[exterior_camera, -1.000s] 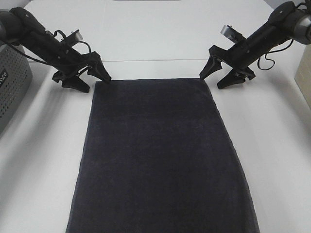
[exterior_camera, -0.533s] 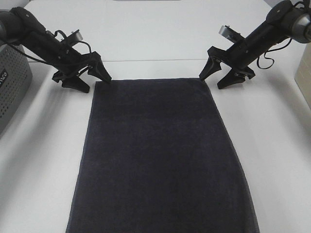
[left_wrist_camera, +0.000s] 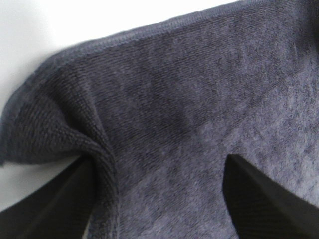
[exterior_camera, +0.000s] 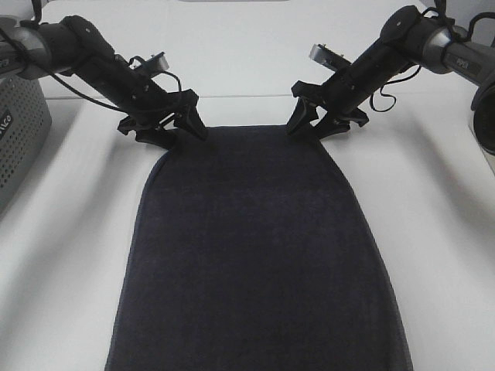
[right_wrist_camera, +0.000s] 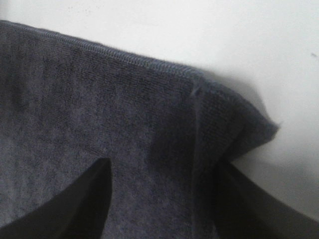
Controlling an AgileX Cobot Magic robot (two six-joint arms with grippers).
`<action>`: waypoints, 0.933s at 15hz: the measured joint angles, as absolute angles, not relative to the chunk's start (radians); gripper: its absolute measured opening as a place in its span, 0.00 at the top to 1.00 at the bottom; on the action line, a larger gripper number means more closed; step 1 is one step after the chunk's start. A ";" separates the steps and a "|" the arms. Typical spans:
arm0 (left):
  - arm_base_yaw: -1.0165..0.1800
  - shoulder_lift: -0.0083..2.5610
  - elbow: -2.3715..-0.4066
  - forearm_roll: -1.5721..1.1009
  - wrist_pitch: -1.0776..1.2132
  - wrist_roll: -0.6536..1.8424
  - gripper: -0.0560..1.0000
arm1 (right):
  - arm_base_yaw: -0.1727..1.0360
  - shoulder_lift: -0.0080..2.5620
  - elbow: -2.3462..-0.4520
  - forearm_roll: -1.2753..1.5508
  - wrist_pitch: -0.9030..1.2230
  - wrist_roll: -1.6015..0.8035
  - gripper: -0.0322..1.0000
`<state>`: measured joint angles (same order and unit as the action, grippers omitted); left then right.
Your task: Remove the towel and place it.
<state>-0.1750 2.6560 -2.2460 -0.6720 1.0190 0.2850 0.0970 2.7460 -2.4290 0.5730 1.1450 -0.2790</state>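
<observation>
The towel (exterior_camera: 255, 247), very dark navy and plush, lies flat on the white table (exterior_camera: 62, 255) and runs off the near edge of the exterior view. Its two far corners are pushed inward and bunched. My left gripper (exterior_camera: 179, 137) sits on the far left corner, its jaws apart, and fabric wrinkles against one finger (left_wrist_camera: 55, 204). My right gripper (exterior_camera: 311, 130) sits on the far right corner the same way, fingers (right_wrist_camera: 79, 204) spread over the hemmed edge. The cloth fills most of both wrist views, towel (left_wrist_camera: 179, 109) and towel (right_wrist_camera: 99, 109).
A grey perforated basket (exterior_camera: 17, 139) stands at the left edge of the table. A dark object (exterior_camera: 486, 116) shows at the right edge. A seam in the table (exterior_camera: 240, 97) runs just behind the towel.
Both grippers moved inward and down onto the towel's far corners. Their jaws have narrowed. The far corners have folded in, rounding the far edge.
</observation>
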 joint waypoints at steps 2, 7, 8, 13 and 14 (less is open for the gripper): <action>-0.181 2.660 -2.246 -0.657 1.012 0.273 0.50 | 0.099 2.748 -2.429 0.538 1.132 -0.245 0.61; -0.182 2.668 -2.247 -0.606 1.010 0.272 0.93 | 0.093 2.751 -2.429 0.506 1.119 -0.231 0.95; -0.183 2.668 -2.255 -0.592 1.011 0.272 0.93 | 0.093 2.751 -2.429 0.506 1.118 -0.226 0.95; -0.186 2.697 -2.365 -0.517 0.964 0.345 0.93 | 0.094 2.783 -2.559 0.423 1.107 -0.213 0.95; -0.186 2.699 -2.394 -0.514 0.938 0.357 0.93 | 0.094 2.790 -2.593 0.411 1.097 -0.212 0.95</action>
<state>-0.1860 2.6990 -2.3940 -0.5140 0.9380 0.3570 0.0940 2.7900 -2.5930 0.4110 1.0970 -0.2120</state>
